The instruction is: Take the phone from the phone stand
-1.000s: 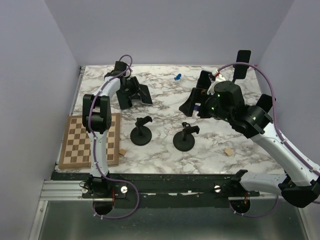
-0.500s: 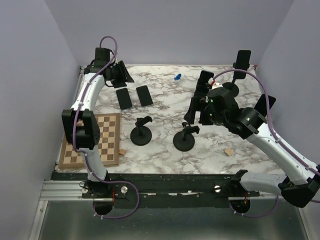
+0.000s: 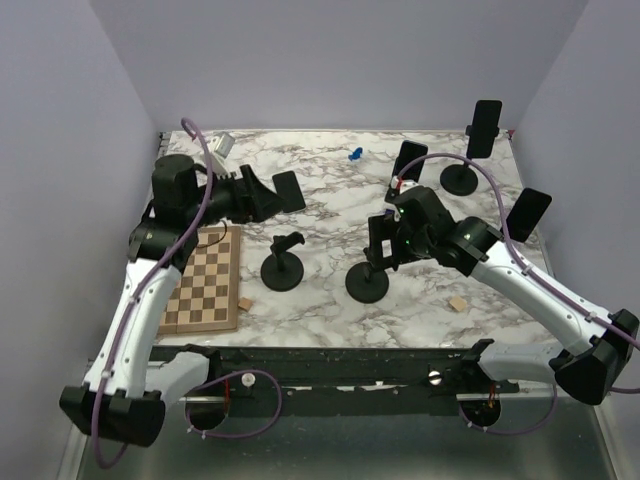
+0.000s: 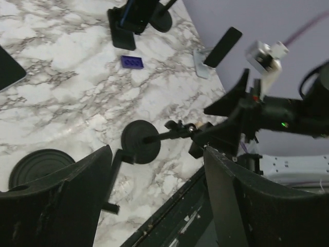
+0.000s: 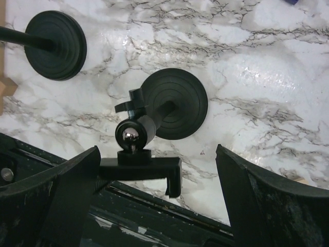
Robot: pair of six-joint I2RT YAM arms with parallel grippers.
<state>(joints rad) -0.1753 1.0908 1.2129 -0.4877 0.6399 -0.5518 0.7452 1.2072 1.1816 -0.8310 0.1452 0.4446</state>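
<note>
Three black phones stand in phone stands at the back right: one at the far corner (image 3: 487, 128), one by the right edge (image 3: 527, 213) and one behind my right arm (image 3: 408, 160). Another phone (image 3: 290, 190) lies flat on the table. My left gripper (image 3: 262, 195) is open and empty just left of the flat phone; its wrist view (image 4: 159, 206) looks across the table. My right gripper (image 3: 385, 240) is open and empty over an empty stand (image 3: 368, 280). In the right wrist view (image 5: 159, 200) that stand's clamp (image 5: 139, 167) lies between the spread fingers.
A second empty stand (image 3: 282, 265) is left of the first. A chessboard (image 3: 200, 285) lies at the near left with a small wooden block (image 3: 244, 303) by it. Another block (image 3: 457, 303) lies near right. A blue brick (image 3: 354, 154) is at the back.
My left arm rose, and its gripper now hangs high by the flat phones, hiding one. My right gripper moved nearer and down over the empty stand.
</note>
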